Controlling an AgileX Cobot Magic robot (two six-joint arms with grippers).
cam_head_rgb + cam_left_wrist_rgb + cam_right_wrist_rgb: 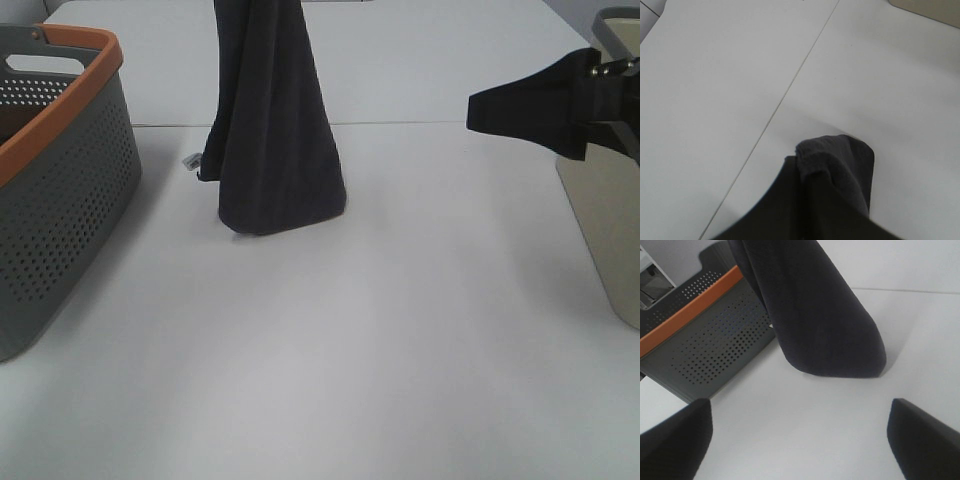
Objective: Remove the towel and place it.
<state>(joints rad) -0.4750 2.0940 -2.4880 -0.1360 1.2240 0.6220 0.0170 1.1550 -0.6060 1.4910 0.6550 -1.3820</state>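
**A:** Where was the towel [270,130]?

**B:** Hanging in a long, narrow drape over the white table [400,330], back of centre. Its upper end ran out of the high view. The lower fold was rounded and hung above the table surface; it was not touching, with no shadow tight under it. The small white tag [190,160] stuck out at its left edge, low down.

**A:** Left gripper?

**B:** Seen only from its own wrist camera. The left gripper [795,200] was a dark mass with a bunched wad of the cloth poking out beyond it. Noted as clamped on the towel, jaws together on the fabric. Bare table and a seam line lay below.

**A:** And the right?

**B:** The right gripper [800,440] was off the towel, on the right side of the table and raised above the surface. Both black fingertips [677,440] showed in the wrist view, spread wide with nothing between them. It pointed toward the towel but was well apart from it.

**A:** Anything else logged?

**B:** A grey perforated basket [70,180] with an orange rim stood at the left edge, near the towel but not touching. A beige object [610,220] stood at the far right behind the right arm. Could not tell what it was.
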